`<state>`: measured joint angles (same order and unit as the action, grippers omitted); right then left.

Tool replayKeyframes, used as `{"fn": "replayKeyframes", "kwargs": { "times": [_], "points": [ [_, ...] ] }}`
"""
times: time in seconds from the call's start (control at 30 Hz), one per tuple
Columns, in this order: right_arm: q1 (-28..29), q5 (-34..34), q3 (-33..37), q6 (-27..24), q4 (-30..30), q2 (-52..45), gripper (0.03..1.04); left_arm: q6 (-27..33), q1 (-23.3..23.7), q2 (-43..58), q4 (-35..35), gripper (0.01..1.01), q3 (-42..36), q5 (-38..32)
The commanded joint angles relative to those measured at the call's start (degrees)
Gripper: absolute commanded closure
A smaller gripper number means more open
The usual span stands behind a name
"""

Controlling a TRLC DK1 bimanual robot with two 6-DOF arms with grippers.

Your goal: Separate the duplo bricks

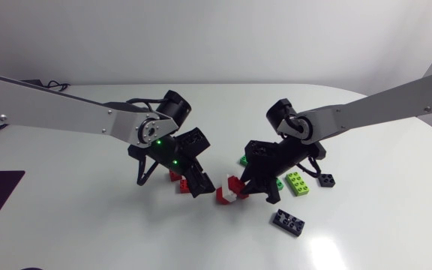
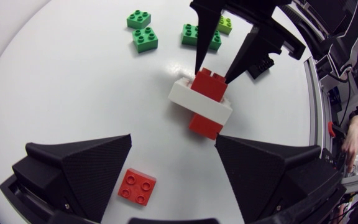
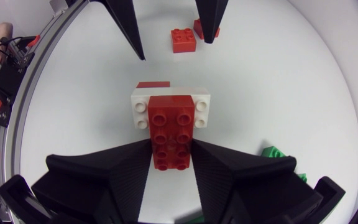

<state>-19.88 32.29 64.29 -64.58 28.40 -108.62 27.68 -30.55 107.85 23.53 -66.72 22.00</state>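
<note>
A stack of duplo bricks is held above the white table: a red brick on a white brick, with another red brick beneath. My right gripper is shut on the top red brick, one finger against each side. My left gripper stands open a short way from the stack's other end, touching nothing. In the head view the left gripper and the right gripper face each other across the stack.
A loose red brick lies under my left gripper. Green bricks, a lime brick and two black bricks lie around and behind my right arm. The table's edge is well away from the stack.
</note>
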Motion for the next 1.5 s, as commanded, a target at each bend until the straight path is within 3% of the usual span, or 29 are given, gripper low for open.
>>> {"fn": "replayKeyframes", "kwargs": {
  "times": [0.0,0.27,0.43,0.63,1.03,1.47],
  "points": [
    [-0.42,0.67,-1.01,-2.04,1.66,-0.81,0.73,1.32,-0.30,1.48,-0.06,0.085,-1.22,-0.20],
    [-0.78,1.54,-4.79,-1.52,1.04,4.03,0.75,1.85,-0.30,0.78,-0.06,0.085,-0.25,-0.20],
    [0.28,1.98,-6.81,1.73,0.78,10.44,0.75,3.61,-0.57,-2.65,-0.24,0.085,1.42,0.33],
    [2.74,3.74,-7.16,7.89,1.30,16.77,0.75,5.45,-1.71,-11.88,-8.59,0.085,8.89,-0.20],
    [3.71,4.09,-4.53,24.85,3.76,20.99,0.75,12.40,-13.22,-24.36,-32.58,0.084,26.73,-23.41],
    [2.04,4.18,-0.75,38.65,7.98,23.19,0.75,15.03,-18.15,-26.29,-44.27,0.085,30.60,-33.07]
  ]
}}
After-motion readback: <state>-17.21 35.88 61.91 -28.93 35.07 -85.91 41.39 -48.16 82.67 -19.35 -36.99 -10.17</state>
